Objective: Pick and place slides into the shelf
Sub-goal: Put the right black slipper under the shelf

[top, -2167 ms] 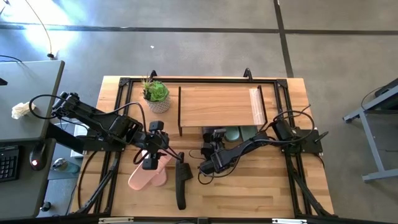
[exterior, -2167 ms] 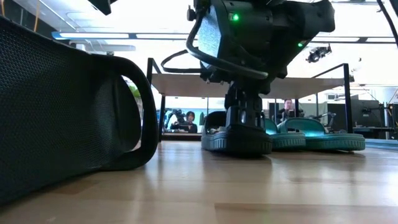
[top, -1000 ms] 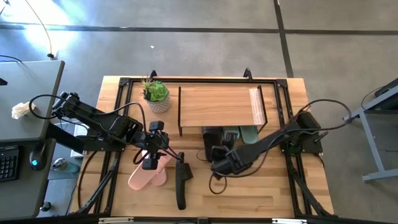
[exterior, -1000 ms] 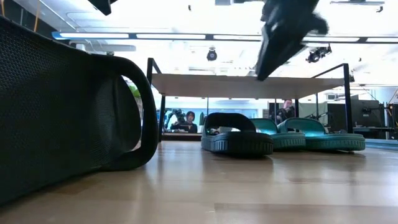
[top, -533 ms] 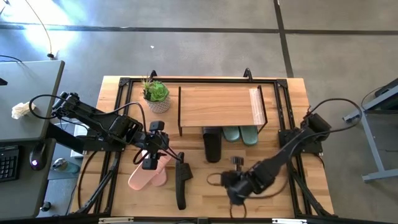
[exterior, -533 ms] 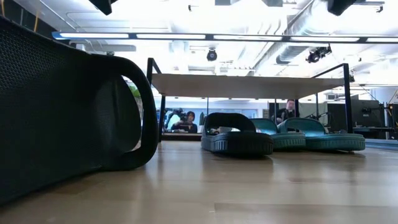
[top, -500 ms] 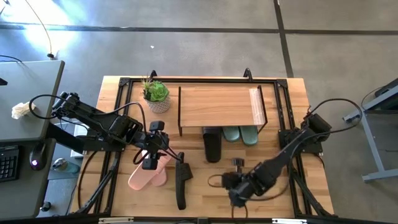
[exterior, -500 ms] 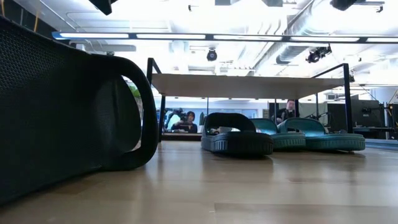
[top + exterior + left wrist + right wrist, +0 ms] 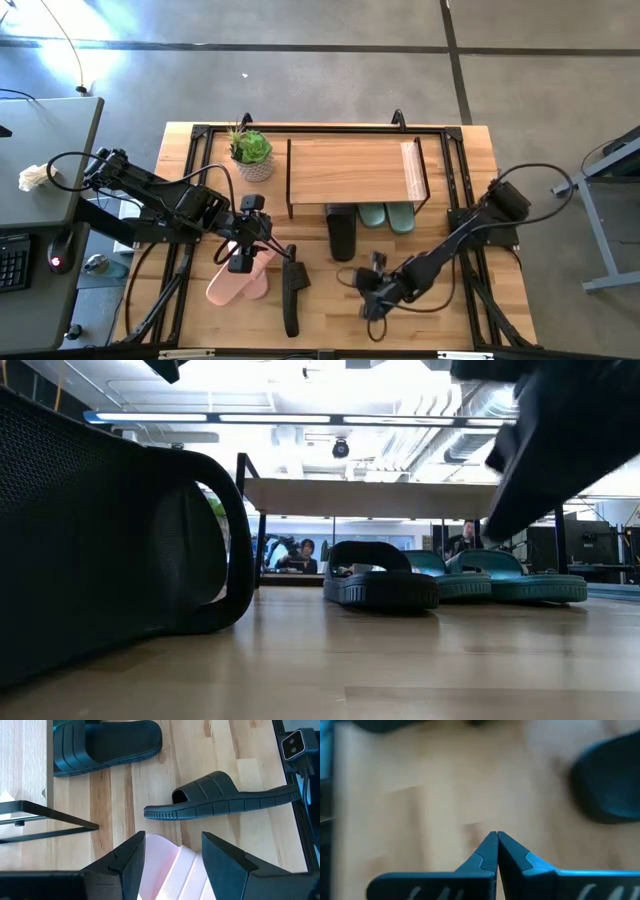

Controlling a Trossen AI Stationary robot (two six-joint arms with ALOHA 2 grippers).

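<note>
right gripper (image 9: pixel 368 297), jaws pressed together, should spread before reaching the loose black slide (image 9: pixel 291 297); left gripper (image 9: pixel 240 264), jaws spread, hovers over pink slides (image 9: pixel 238 283).

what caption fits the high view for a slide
Three slides sit under the shelf; the left gripper hovers over pink slides, the right gripper shut above bare table.

Left arm: reaches in from the desk's left edge, elbow bent, wrist pitched down. Left gripper (image 9: pixel 241 263): jaws parted, fingers (image 9: pixel 128 860) spread partway. Right arm: stretched from the right edge toward the desk's front centre. Right gripper (image 9: pixel 367 300): jaws closed tip to tip, fingertips (image 9: pixel 491 845) touching.
</note>
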